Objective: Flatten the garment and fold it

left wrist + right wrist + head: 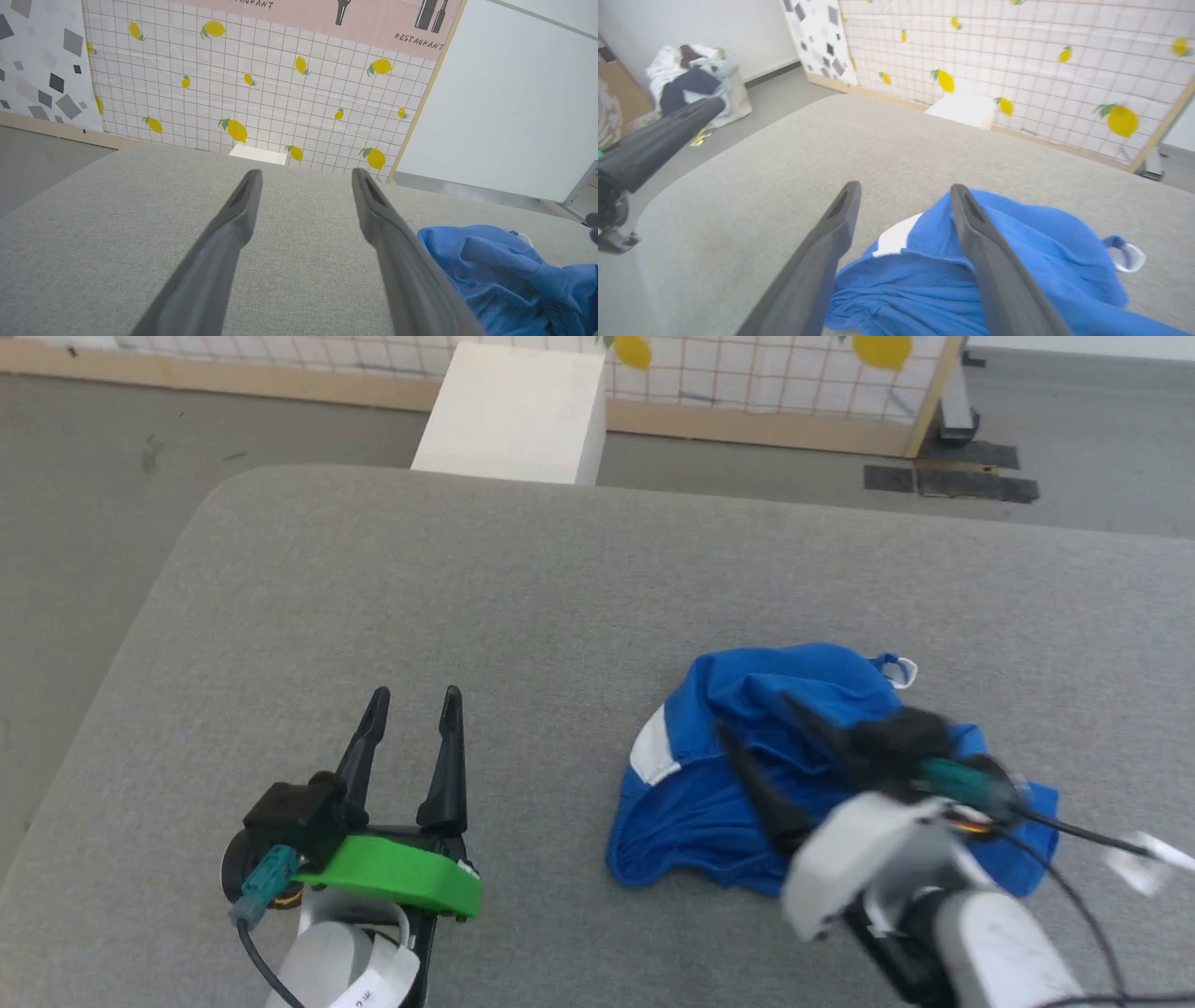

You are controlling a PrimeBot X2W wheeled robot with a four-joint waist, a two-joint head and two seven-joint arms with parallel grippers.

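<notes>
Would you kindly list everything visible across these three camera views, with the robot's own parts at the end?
Crumpled thin-fabric shorts: one, royal blue with white trim, bunched on the table's right side.
Fabric-covered table with rounded corners: one, grey, in the foreground.
Box-shaped block: one, white, on the floor beyond the table's far edge.
Grid-patterned wall panel with lemon prints: one, white and yellow, behind the block.
Flat floor mats: several, black, far right on the floor.
Heap of laundry: one, white and dark, on the floor by the wall.
Left gripper: one, dark fingers, green bracket, open over bare table.
Right gripper: one, dark fingers, open over the shorts.
</notes>
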